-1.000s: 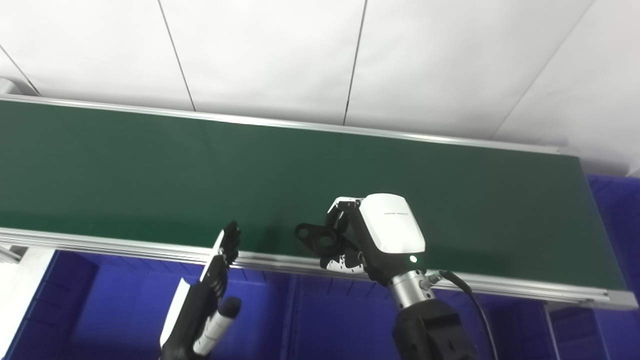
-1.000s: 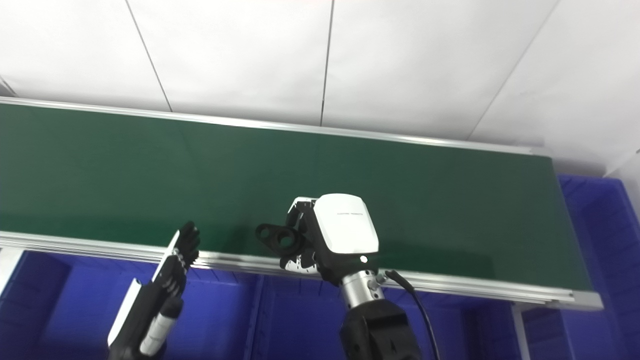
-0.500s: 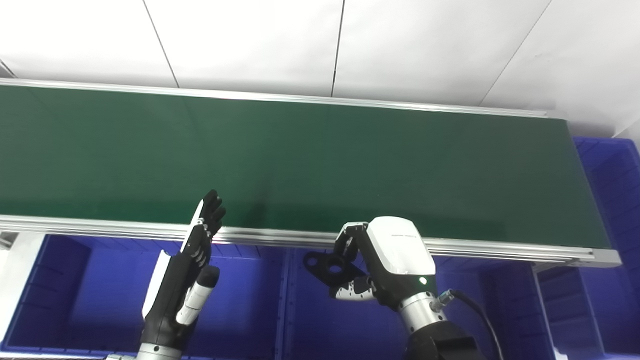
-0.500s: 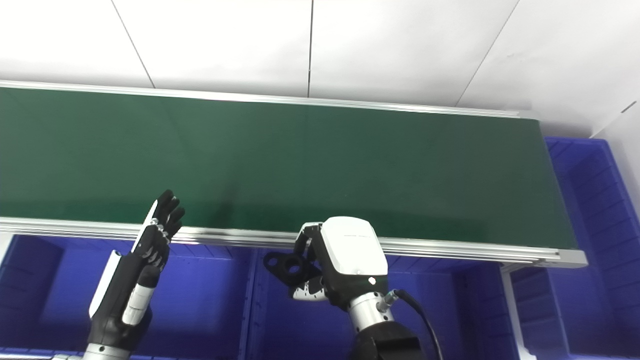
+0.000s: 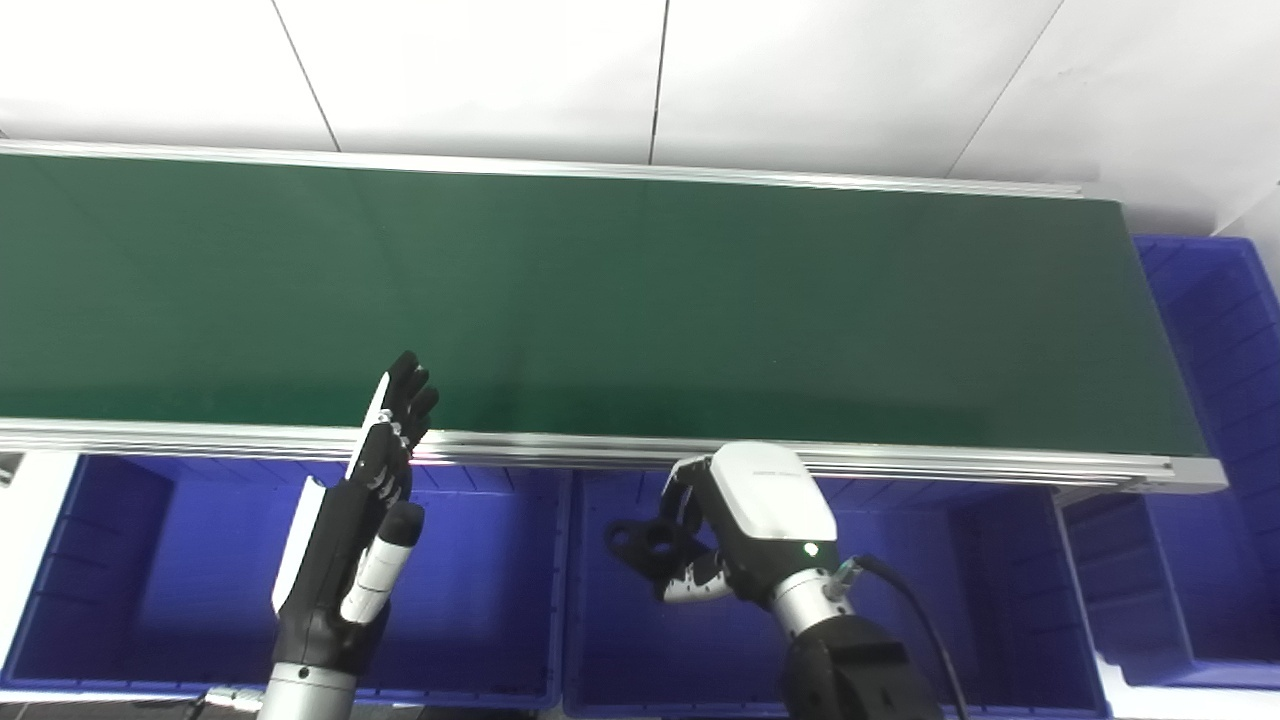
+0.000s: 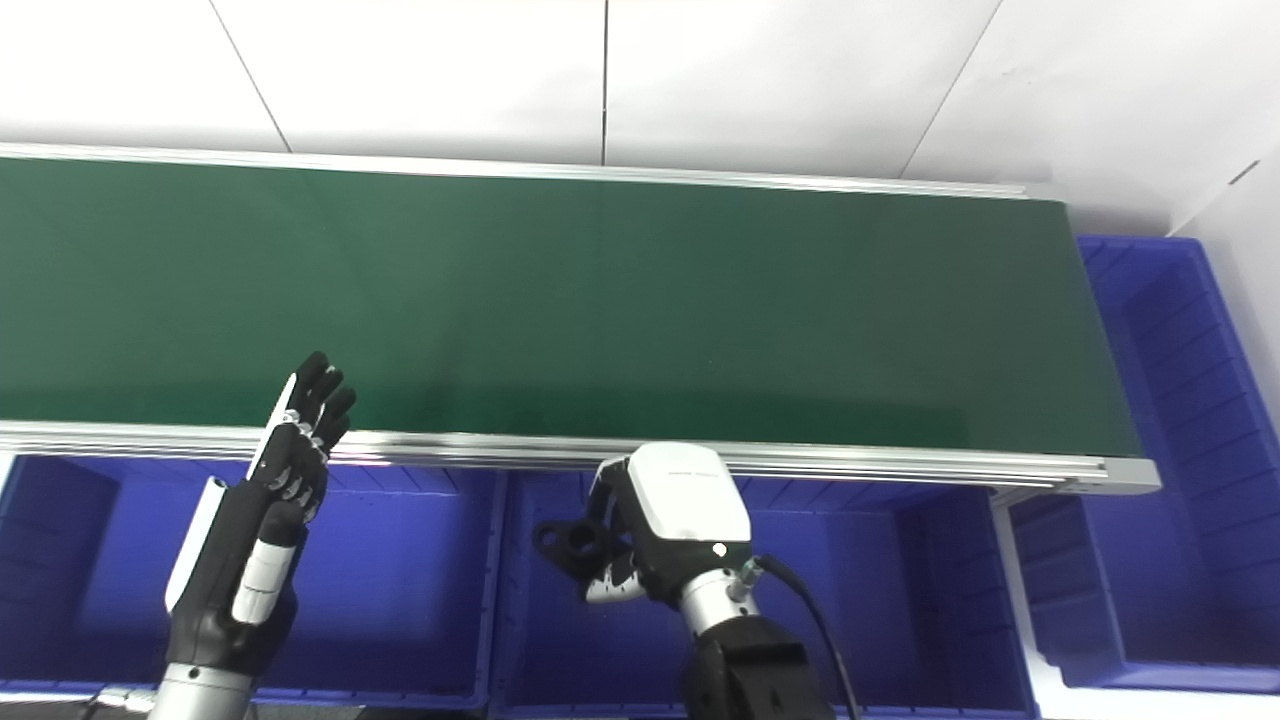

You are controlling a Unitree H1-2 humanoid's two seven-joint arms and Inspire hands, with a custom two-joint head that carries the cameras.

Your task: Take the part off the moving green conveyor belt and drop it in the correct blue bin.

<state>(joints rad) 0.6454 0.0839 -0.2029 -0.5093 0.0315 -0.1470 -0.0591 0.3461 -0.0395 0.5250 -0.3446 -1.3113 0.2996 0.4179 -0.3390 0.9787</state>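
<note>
Part [image 5: 645, 540], black, sits pinched in the right hand [image 5: 745, 525] above the middle blue bin [image 5: 960, 600]; release squarely inside its walls. Left hand [image 5: 365, 510] waits, fingers spread, empty.

Small grey print line on white back cover of right hand [image 5: 770, 500]; too small and blurred to read, possibly maker's name. No other text, labels or numbers legible.
</note>
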